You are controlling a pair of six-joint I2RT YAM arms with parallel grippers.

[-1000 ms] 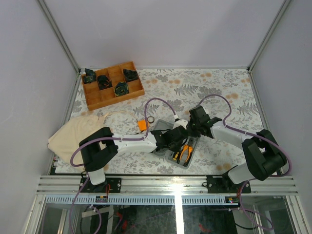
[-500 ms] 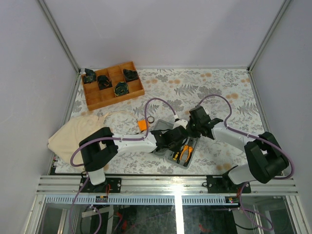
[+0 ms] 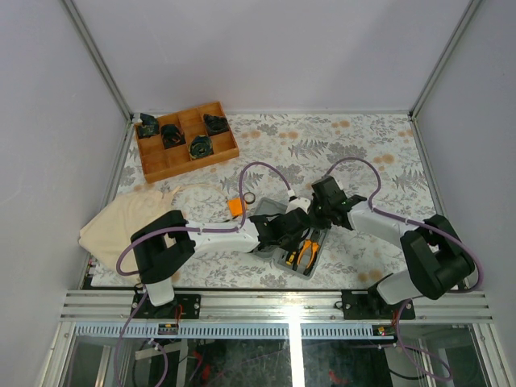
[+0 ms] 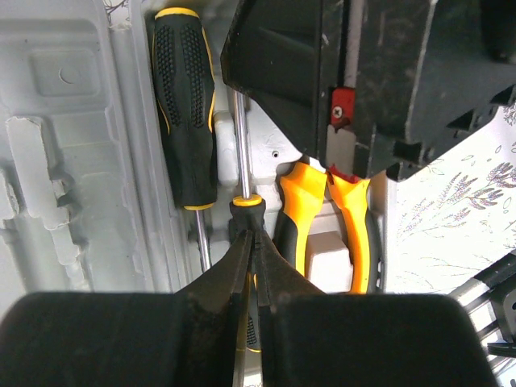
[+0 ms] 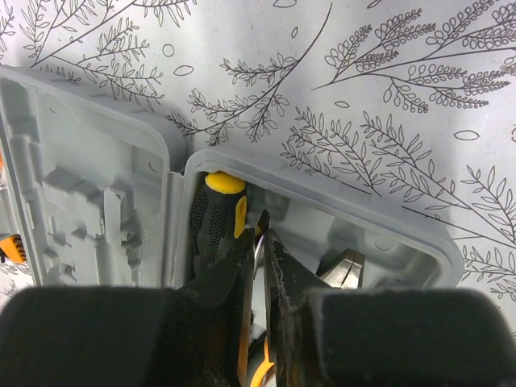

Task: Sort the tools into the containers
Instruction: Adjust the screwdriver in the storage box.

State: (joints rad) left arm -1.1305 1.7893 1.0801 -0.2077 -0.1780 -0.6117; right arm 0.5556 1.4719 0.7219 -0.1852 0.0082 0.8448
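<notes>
**A:** Left arm pose?
**B:** Left arm (image 3: 218, 235) lies low across the table (image 3: 347, 137), reaching right from its base, wrist over the grey case (image 3: 284, 260). Left claw (image 4: 251, 242) is pinched fully together. Its tips meet right at the yellow collar of the second screwdriver (image 4: 241, 153). The handle runs back under the fingers, and I can't tell whether anything is actually gripped.

**A:** Right arm?
**B:** Right arm (image 3: 387, 226) comes in from the opposite side, elbow bent, wrist tipped down into the same half of the case, head-on to the left claw. Right claw (image 5: 260, 235) is closed to a sliver with that screwdriver's bare shaft in the gap. It reads as a pinch on the shaft.

**A:** Where are the tools?
**B:** First screwdriver (image 4: 184, 113) lies in the case just left of the left claw's tips, parallel to the second. Orange-handled pliers (image 4: 302, 214) lie just right of the tips, same half, handles pointing back at the left claw. In the right wrist view, the first screwdriver is just left of the right claw and the plier jaws just right. The case's other half lies open flat, farther left of both claws.

**A:** Anything outside the case?
**B:** Orange tape measure (image 3: 235, 207) and small black ring (image 3: 250, 197) sit on the table near the left forearm, apart from both claws. Wooden tray (image 3: 173, 165) and cloth bag (image 3: 121, 226) are well away.
</notes>
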